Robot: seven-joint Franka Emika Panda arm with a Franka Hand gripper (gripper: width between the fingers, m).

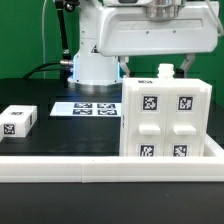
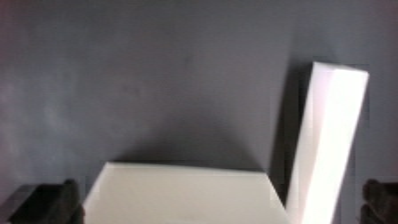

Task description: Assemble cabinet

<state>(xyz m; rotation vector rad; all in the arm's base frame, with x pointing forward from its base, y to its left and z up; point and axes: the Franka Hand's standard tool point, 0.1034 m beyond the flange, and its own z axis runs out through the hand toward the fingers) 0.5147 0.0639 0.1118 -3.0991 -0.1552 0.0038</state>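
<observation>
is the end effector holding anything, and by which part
No. The end effector sits at the top of the cabinet, fingers either side of white plastic, but no contact is visible.

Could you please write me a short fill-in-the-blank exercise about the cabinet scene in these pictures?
1. The cabinet shows ____ black-and-white tags on its front.
2. The small tagged block lies toward the exterior view's ____ of the cabinet.
3. The marker board lies flat on a table whose colour is ____.

Missing words: four; left; black.
</observation>
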